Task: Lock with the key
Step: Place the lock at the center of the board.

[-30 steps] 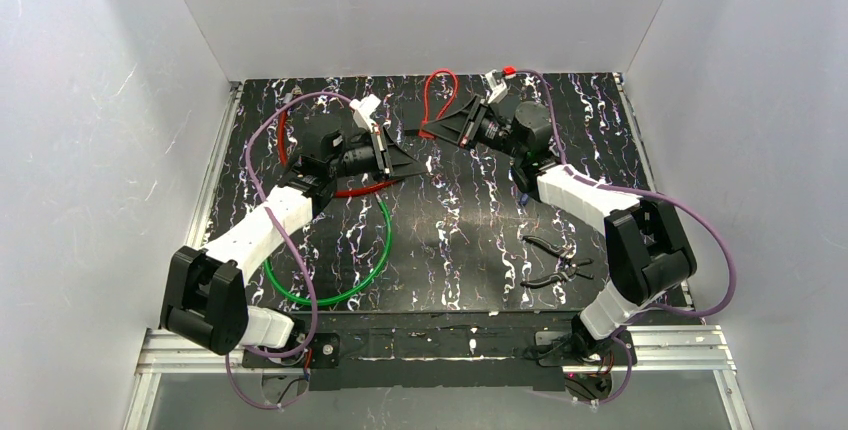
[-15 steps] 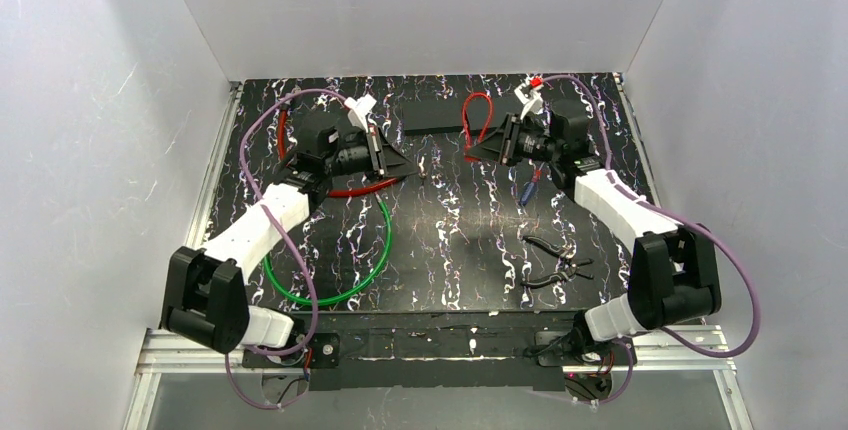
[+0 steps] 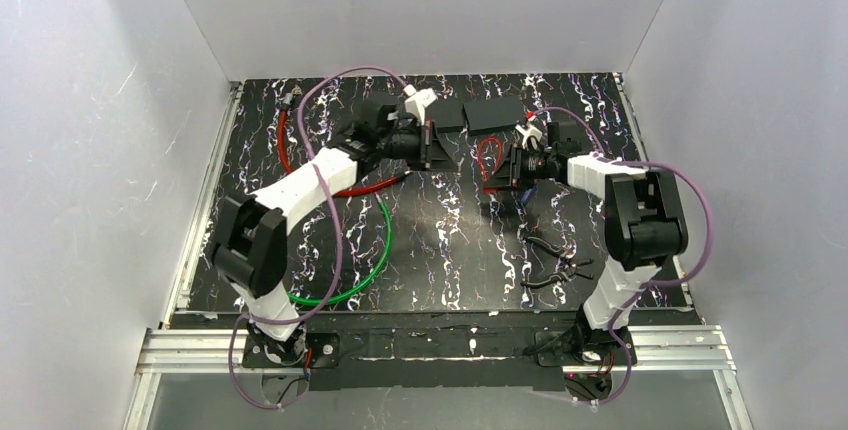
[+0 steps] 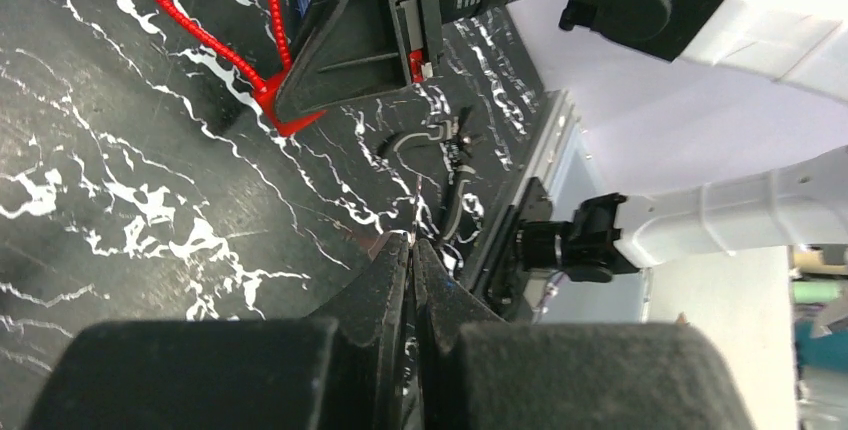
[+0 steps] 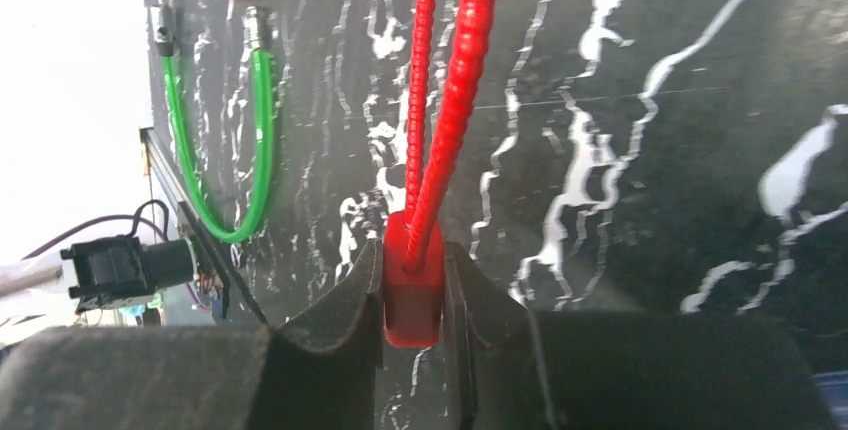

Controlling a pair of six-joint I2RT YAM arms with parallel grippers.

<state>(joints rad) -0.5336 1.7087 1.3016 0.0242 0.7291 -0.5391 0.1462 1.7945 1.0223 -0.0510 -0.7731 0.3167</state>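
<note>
- Top external: reaching both arms toward the back middle of the table (image 3: 440,250), with the left gripper (image 3: 435,147) and right gripper (image 3: 503,172) facing each other, near but apart. Carrying the red cable lock (image 3: 488,153) at the right gripper's tips, on the side facing the left gripper. Leaving the green cable (image 3: 383,240) and the pliers (image 3: 555,260) lying nearer the bases, with neither gripper near them.
- Left wrist: pressing the left gripper's fingers (image 4: 395,280) nearly together on something thin. Showing a thin metal sliver (image 4: 414,218) at the tips, possibly the key, though too slight to be sure. Pointing across the tabletop toward the lock held opposite, stopping just short of it.
- Right wrist: clamping the lock's red body (image 5: 412,300) from both sides between the right fingers. Trailing its beaded loop (image 5: 450,80) away from the body over the table.
- Progress, as a judgement: presenting the lock looks done. Bringing the key to the keyhole, inserting it and turning it appear left to do. Not showing the keyhole in any view.
</note>
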